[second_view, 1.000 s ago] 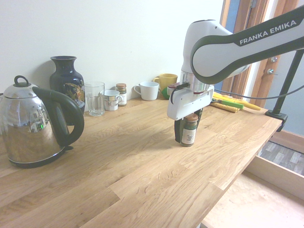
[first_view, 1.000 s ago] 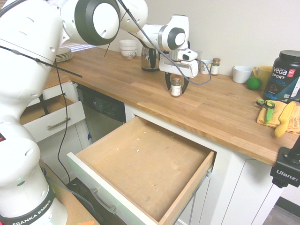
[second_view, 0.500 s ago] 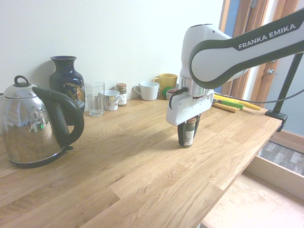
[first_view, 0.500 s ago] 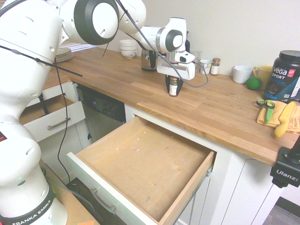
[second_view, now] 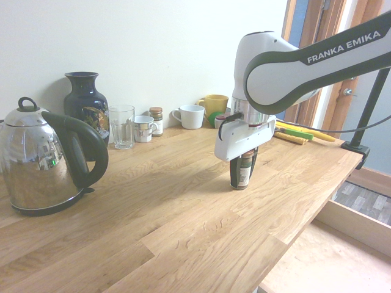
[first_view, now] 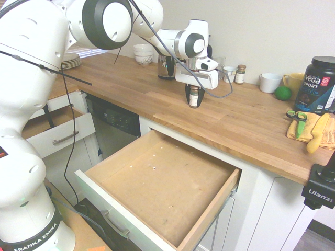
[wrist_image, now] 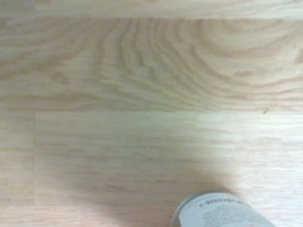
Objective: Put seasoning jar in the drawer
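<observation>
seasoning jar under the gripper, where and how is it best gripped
Probably best round the glass body of the seasoning jar, below the brown lid, coming straight down from above with a finger on either side: it stands upright on the countertop, narrow and roughly straight-sided, as the gripper has it now.

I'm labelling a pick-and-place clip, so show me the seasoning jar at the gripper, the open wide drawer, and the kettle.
Seasoning jar (second_view: 244, 177): second exterior view, on its pale label.
Wide drawer (first_view: 116, 224): first exterior view, on its bar handle.
Kettle (second_view: 38, 165): second exterior view, on its shiny body.
</observation>
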`<action>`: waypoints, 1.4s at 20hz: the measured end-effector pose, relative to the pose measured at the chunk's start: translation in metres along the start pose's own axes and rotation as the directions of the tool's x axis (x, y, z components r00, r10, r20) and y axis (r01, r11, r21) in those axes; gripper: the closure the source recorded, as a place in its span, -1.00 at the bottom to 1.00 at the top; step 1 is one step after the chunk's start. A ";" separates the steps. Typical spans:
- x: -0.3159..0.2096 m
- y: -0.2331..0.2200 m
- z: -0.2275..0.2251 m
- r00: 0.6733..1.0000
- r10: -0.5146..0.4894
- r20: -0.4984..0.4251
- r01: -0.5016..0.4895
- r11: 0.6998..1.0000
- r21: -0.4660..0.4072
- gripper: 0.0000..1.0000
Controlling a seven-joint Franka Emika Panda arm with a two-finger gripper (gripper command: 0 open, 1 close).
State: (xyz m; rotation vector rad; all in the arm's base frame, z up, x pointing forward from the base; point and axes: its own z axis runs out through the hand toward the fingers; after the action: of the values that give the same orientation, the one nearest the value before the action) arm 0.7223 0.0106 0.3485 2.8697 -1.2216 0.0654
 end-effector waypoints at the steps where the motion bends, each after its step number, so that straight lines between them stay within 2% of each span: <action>1: 0.000 0.000 -0.006 1.000 0.001 -0.004 -0.001 1.000 0.007 1.00; 8: -0.015 0.023 -0.048 1.000 0.012 -0.017 -0.012 0.999 0.041 1.00; 16: -0.067 0.089 -0.066 1.000 0.028 -0.011 -0.027 0.998 0.050 1.00; 23: -0.124 0.161 -0.047 0.998 0.057 -0.009 -0.056 0.997 0.051 1.00; 28: -0.169 0.215 0.001 0.997 0.071 -0.023 -0.069 0.995 0.068 1.00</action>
State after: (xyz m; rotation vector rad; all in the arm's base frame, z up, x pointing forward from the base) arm 0.4504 -0.0172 0.3403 2.8720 -1.3408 0.1459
